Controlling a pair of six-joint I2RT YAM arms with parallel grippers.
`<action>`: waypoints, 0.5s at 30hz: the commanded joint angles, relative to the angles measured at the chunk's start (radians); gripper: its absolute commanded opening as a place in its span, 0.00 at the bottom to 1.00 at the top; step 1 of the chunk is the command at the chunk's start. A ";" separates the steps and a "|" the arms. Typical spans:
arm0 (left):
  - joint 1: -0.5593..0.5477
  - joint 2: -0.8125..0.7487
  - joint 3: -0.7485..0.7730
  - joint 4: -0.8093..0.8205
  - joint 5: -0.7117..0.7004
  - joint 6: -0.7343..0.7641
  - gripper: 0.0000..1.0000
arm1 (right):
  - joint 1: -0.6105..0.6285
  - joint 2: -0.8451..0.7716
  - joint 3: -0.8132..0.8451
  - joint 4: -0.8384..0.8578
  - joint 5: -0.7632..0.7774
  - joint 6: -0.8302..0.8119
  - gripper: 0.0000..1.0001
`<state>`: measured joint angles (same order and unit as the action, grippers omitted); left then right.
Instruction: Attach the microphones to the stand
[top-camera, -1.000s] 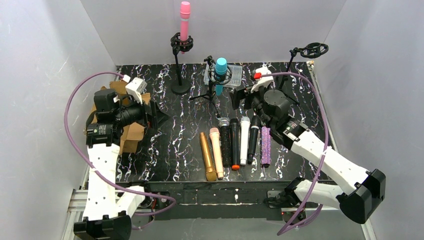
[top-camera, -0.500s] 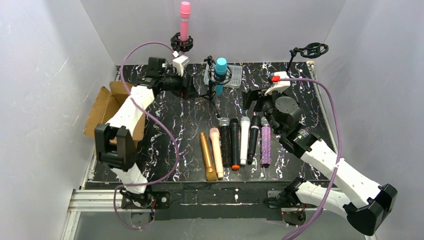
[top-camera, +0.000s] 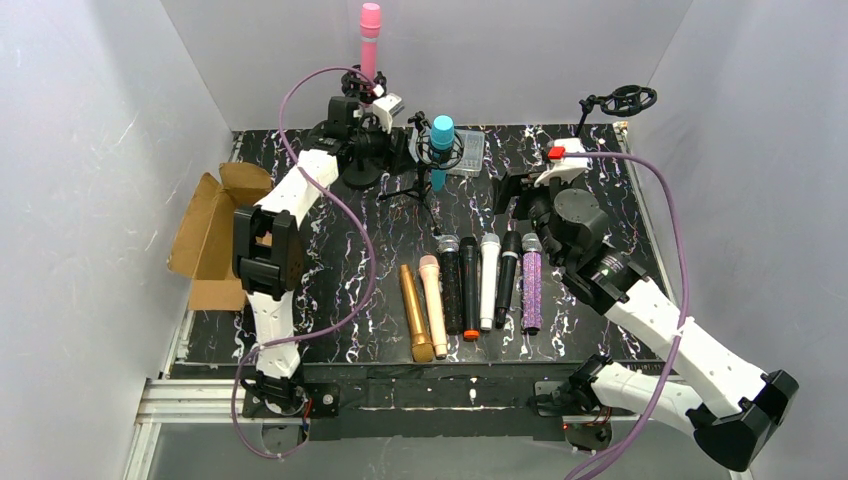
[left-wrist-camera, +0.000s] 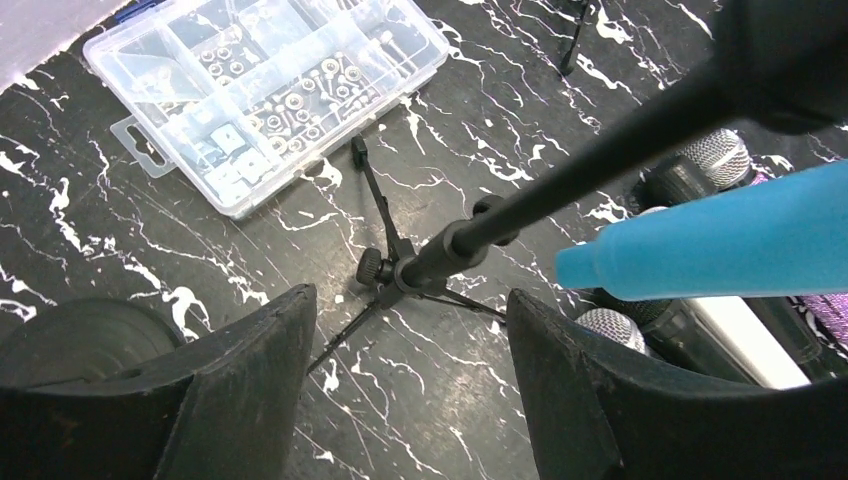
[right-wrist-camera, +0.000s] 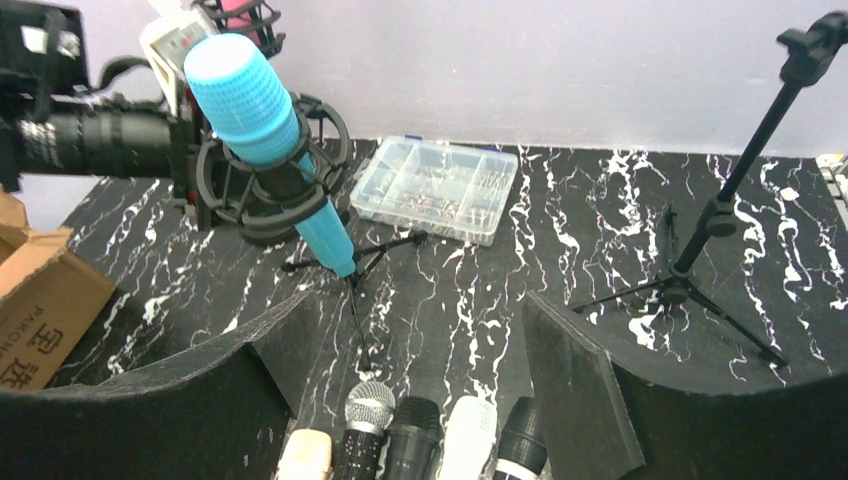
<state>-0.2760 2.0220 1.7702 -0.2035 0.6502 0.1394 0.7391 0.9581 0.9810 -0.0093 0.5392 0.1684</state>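
Beside the surface's far edge, left jaws hang apart, empty, just by the teal microphone (top-camera: 441, 130) on its tripod stand (left-wrist-camera: 432, 254); a swing could topple it. Right jaws are apart too, with the loose microphones (top-camera: 470, 285) lying toward the near edge.

Black, white-veined marble-pattern tabletop (top-camera: 400, 230) carries a row of seven handheld microphones (top-camera: 470, 285) lying side by side up front, clear plastic compartment box (top-camera: 472, 155) at the back, black tripod stand (left-wrist-camera: 400, 270) just before it.
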 joint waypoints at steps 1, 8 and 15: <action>-0.007 0.035 0.053 -0.009 0.059 0.064 0.68 | -0.005 0.010 0.078 0.033 0.033 -0.030 0.82; -0.028 0.075 0.034 -0.018 0.095 0.130 0.68 | -0.004 0.024 0.094 0.024 0.052 -0.054 0.82; -0.057 0.160 0.081 -0.023 0.064 0.171 0.67 | -0.004 0.020 0.106 0.023 0.073 -0.063 0.80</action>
<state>-0.3115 2.1403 1.7992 -0.2108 0.7044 0.2699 0.7391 0.9863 1.0286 -0.0093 0.5781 0.1257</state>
